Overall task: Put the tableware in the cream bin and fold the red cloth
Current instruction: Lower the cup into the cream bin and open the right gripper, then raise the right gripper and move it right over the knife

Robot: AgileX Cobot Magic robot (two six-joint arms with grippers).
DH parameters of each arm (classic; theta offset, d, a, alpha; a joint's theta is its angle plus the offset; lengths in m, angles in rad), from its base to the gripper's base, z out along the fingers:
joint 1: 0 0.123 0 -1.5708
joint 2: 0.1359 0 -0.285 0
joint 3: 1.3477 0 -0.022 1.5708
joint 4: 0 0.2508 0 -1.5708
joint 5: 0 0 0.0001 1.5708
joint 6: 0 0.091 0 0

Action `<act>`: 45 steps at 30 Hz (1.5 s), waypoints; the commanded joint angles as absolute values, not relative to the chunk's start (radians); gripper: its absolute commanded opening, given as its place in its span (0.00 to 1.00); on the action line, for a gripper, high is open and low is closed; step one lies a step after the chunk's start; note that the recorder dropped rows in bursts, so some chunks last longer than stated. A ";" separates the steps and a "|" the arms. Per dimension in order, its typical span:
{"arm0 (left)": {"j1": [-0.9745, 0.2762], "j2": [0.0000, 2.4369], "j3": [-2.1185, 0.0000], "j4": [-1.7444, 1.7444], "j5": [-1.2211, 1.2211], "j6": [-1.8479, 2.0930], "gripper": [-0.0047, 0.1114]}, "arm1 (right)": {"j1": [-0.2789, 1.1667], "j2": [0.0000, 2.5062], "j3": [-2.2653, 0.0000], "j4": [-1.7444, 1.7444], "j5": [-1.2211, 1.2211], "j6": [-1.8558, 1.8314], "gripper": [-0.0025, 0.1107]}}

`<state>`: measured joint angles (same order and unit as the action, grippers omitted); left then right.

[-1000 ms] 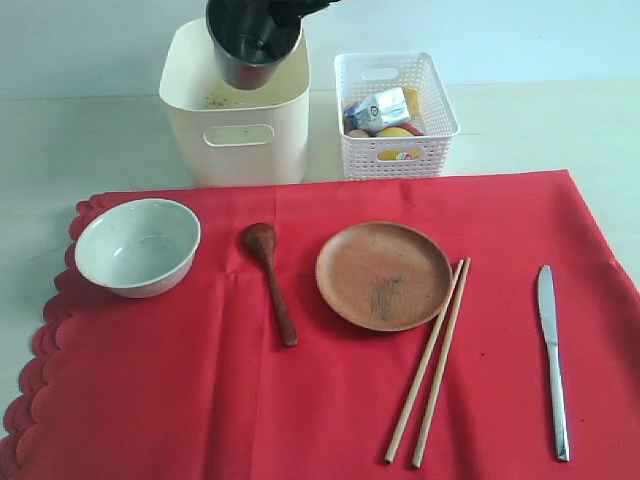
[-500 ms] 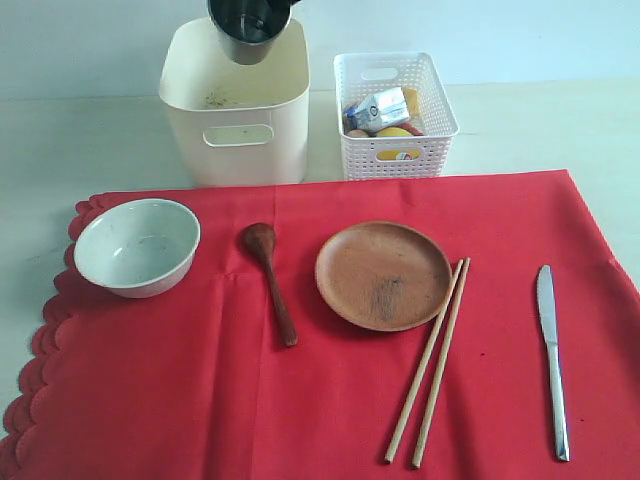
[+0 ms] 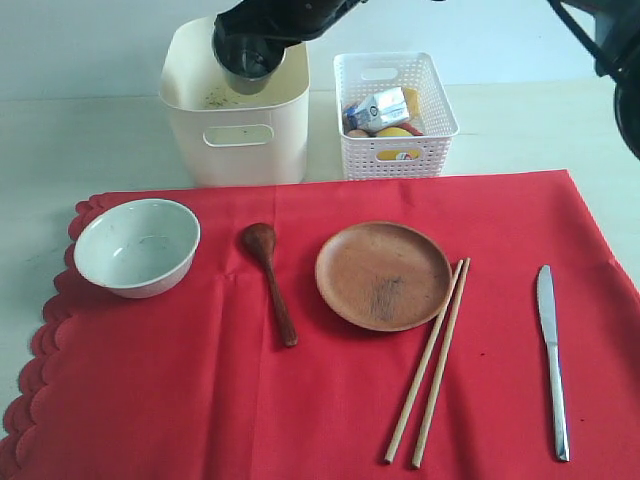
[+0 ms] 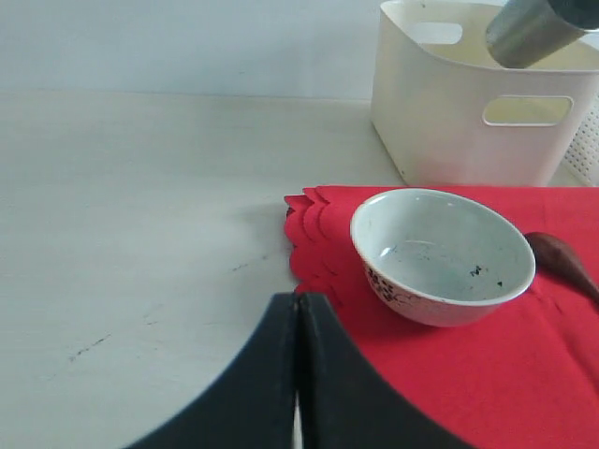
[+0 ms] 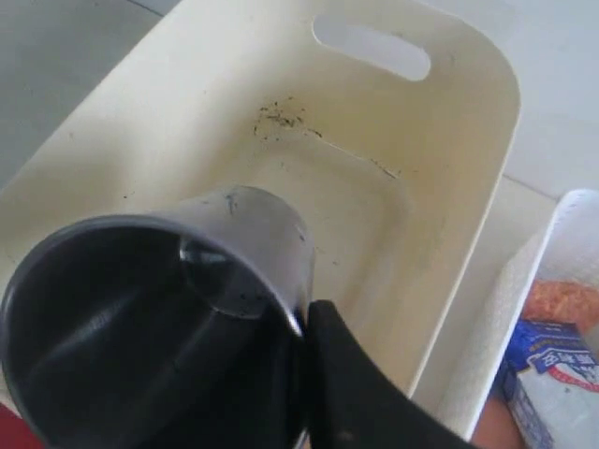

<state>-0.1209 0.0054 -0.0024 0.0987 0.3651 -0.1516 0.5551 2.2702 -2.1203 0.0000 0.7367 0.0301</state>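
My right gripper is shut on the rim of the steel cup, which hangs tilted in the mouth of the cream bin. On the red cloth lie the pale bowl, the dark wooden spoon, the brown wooden plate, the chopsticks and the silver knife. My left gripper is shut and empty, over the bare table beside the cloth's scalloped edge, short of the bowl.
A white lattice basket with a milk carton and other food stands right of the bin. Crumbs lie on the bin's floor. Bare pale table stretches left of the cloth.
The cup rose and went back over the bin, then came down into its mouth; the right arm now shows at the top of the exterior view. Everything on the cloth is unmoved.
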 commanded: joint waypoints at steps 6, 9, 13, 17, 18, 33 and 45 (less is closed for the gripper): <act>-0.119 0.000 0.000 0.093 0.356 -0.156 0.04 | 0.551 2.326 -2.132 -0.006 0.689 0.053 0.02; -0.119 0.000 0.000 0.093 0.356 -0.156 0.04 | 0.551 2.342 -2.132 -0.006 0.689 0.053 0.02; -0.119 0.000 0.000 0.093 0.356 -0.156 0.04 | 0.551 2.357 -2.132 -0.006 0.689 0.051 0.02; -0.119 0.000 0.000 0.093 0.356 -0.156 0.04 | 0.551 2.359 -2.132 -0.006 0.689 0.046 0.12; -0.119 0.000 0.000 0.093 0.356 -0.156 0.04 | 0.551 2.359 -2.132 -0.006 0.689 0.046 0.16; -0.119 0.000 0.000 0.093 0.356 -0.156 0.04 | 0.551 2.310 -2.132 -0.008 0.768 0.046 0.37; -0.119 0.000 0.000 0.093 0.356 -0.156 0.04 | 0.551 2.164 -2.132 -0.023 0.956 0.046 0.37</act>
<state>-0.1209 0.0054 -0.0024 0.0987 0.3651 -0.1516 0.5551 2.2031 -2.1203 0.0000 0.9060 0.0472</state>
